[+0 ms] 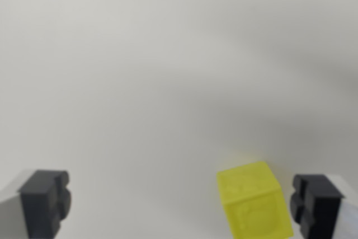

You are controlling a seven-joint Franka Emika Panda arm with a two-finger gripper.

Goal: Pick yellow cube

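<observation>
Currently, gripper (179, 202): spread wide, nothing is held; its two dark fingertips (45, 200) are seen at the lower left and lower right of the frame.
Yellow cube (254, 202): placed on the pale surface (168, 54) at the lower right, between the fingertips but just beside the right one, far from the left one.
Risk: as the cube is off-centre, it could be pushed or turned by the right fingertip when the fingers are closed.
Second risk: a corner grasp may be made, so the cube could slip out.
</observation>
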